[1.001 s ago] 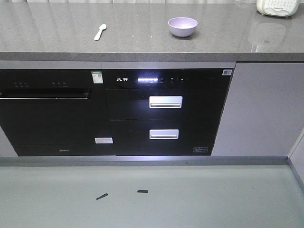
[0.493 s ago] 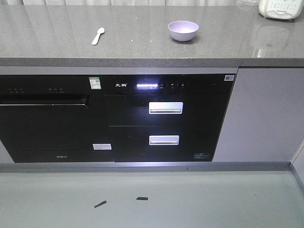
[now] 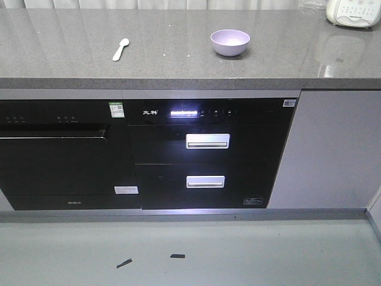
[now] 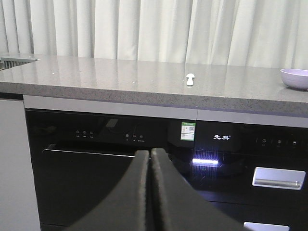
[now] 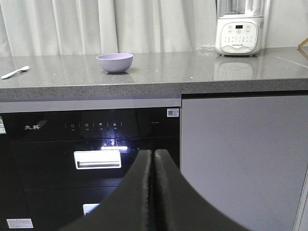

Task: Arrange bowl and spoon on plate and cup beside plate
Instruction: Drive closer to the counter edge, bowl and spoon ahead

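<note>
Horizontally, left pincer (image 4: 150, 153) pressed closed, right pincer (image 5: 153, 153) pressed closed.

A grey speckled table (image 3: 178, 59) runs before white curtains (image 4: 144, 29); a white blender base (image 5: 239, 36) stands at its far right end; below sit a black appliance (image 3: 161, 155) with two silver drawer handles (image 3: 207, 140) and a grey cabinet door (image 3: 333, 149); two dark scraps (image 3: 124, 263) lie on the floor (image 3: 268, 250).

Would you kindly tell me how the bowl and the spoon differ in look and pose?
The bowl is lavender; the spoon is pale, nearly white. The bowl is round, deep and upright; the spoon is slim and lies flat. The bowl is far bulkier than the spoon. Both rest on the grey countertop, well apart.
</note>
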